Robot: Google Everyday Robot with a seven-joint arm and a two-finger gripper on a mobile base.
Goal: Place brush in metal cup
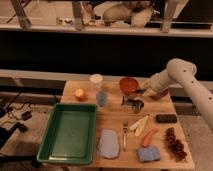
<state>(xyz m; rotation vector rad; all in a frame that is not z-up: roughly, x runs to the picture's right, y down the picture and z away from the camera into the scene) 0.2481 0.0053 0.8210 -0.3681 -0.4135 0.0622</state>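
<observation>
One arm: white, reaching in from the right edge over the back right of the wooden table (115, 122); its gripper (141, 92) is held well above the table, near the red bowl and the metal cup
Gripper state: fingers closed; a dark thin thing shows at the tip, most likely the brush (137, 95), though its shape is hard to make out
Metal cup: (137, 105) small, dark and shiny, standing on the table just in front of and below the gripper; whether anything reaches into it cannot be told
Red bowl: (128, 84) at the back of the table, just left of the gripper
Blue cup: (101, 98) pale, left of the metal cup; a white cup (96, 80) stands behind it near the back edge
Orange fruit: (80, 94) back left corner of the table
Green tray: (70, 131) large, covering the left front part of the table
Front row: a blue-grey cloth (108, 144) beside the tray; a fork (125, 135) to its right; a blue sponge (148, 154) near the front edge
Right side: a pale banana-like piece (138, 123) and a carrot (149, 136) lying together; a black block (166, 118) near the right edge; dark red grapes (174, 142) in front of it
</observation>
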